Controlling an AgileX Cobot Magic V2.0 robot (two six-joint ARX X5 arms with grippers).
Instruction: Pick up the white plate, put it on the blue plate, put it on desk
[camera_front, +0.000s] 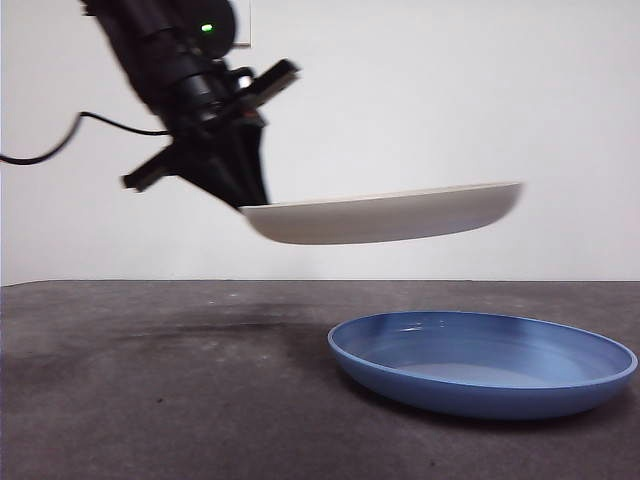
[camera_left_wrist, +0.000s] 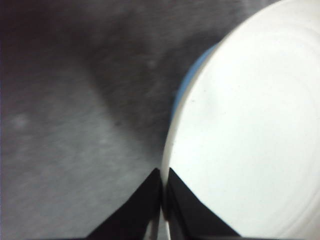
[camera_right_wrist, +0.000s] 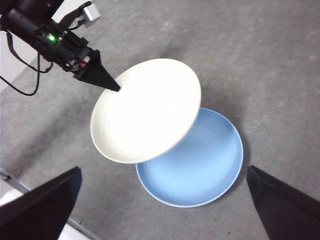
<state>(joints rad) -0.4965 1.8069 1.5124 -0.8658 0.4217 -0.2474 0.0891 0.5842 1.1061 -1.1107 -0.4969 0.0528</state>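
Observation:
My left gripper is shut on the left rim of the white plate and holds it in the air, nearly level, above and a little left of the blue plate. The blue plate rests on the desk. In the left wrist view the jaws pinch the white plate's rim, with a sliver of the blue plate behind it. The right wrist view looks down from high on the white plate overlapping the blue plate. My right gripper is open, empty and well above both.
A black cable hangs from the left arm at the left. The desk's edge and a pale wall lie beyond it in the right wrist view.

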